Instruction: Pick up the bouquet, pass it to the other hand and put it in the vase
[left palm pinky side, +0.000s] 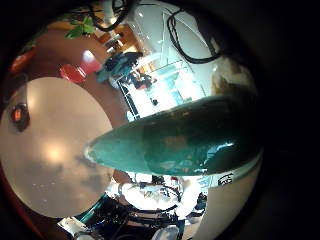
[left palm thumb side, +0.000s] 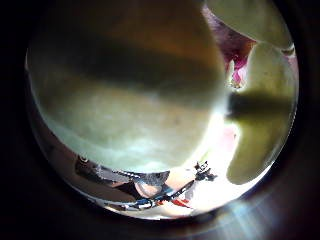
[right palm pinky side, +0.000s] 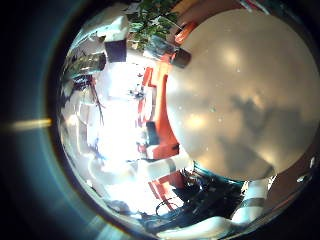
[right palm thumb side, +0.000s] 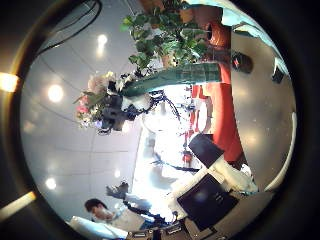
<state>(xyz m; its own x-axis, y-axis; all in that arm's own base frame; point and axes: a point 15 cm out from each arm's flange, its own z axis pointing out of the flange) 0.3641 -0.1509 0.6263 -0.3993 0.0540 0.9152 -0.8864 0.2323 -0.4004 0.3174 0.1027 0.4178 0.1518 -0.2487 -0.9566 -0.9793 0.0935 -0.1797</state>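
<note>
In the right thumb side palm view the bouquet's cone-shaped wrap (right palm thumb side: 185, 75) is held in the air, with its flowers (right palm thumb side: 95, 100) at one end. The left hand (right palm thumb side: 125, 105) is curled round it near the flowers. The wrap (left palm pinky side: 175, 140) runs close across the left little finger side palm view, above the round table (left palm pinky side: 45, 140). In the left thumb side palm view the wrap (left palm thumb side: 130, 90) fills most of the view, with a flower (left palm thumb side: 238, 70) beside it. The right hand (right palm thumb side: 210, 195) is away from the bouquet with nothing between its fingers. A vessel (right palm pinky side: 180, 57) at the table's edge (right palm pinky side: 240, 90) may be the vase.
A leafy plant (right palm thumb side: 160, 40) stands behind the bouquet, beside a pot-like thing (right palm thumb side: 215, 35). A small dark object (left palm pinky side: 20, 115) sits at the round table's rim. A white arm (right palm pinky side: 150, 165) shows beside the table in the right little finger side palm view.
</note>
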